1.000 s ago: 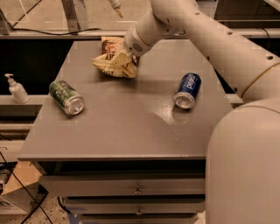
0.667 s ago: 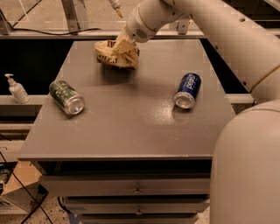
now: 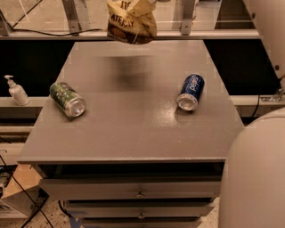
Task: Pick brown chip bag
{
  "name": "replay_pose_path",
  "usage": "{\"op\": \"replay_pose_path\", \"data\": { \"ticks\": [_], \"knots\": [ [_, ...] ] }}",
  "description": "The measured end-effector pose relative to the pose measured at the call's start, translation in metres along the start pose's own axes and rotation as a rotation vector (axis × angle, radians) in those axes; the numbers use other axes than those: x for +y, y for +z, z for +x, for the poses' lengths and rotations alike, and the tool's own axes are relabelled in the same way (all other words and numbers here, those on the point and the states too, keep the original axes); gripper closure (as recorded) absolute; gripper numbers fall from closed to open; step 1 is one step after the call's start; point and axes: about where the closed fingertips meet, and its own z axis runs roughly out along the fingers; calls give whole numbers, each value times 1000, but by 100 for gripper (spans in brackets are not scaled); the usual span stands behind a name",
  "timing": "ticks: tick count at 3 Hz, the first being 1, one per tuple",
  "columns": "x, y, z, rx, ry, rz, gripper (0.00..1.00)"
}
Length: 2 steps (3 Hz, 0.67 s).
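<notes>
The brown chip bag hangs in the air at the top of the camera view, well above the far part of the grey table. Its pale band with "LATE JULY" lettering faces me, and its shadow lies on the tabletop below. My gripper is at the very top edge, mostly cut off, shut on the bag's upper part and holding it up. The white arm comes in from the upper right.
A green can lies on its side at the table's left. A blue Pepsi can lies on its side at the right. A soap dispenser stands on a ledge to the left. My white body fills the lower right. Drawers sit under the tabletop.
The gripper has lifted the chip bag off the table's far edge and carried it upward. Both cans have stayed put.
</notes>
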Motion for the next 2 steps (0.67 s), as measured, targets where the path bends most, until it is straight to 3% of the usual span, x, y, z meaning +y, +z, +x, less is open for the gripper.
{"op": "replay_pose_path", "data": {
  "ticks": [1,2],
  "knots": [
    [-25,-66,-16,11,-63,95,100],
    [-33,-78,-22,2,-72,122,100]
  ]
}}
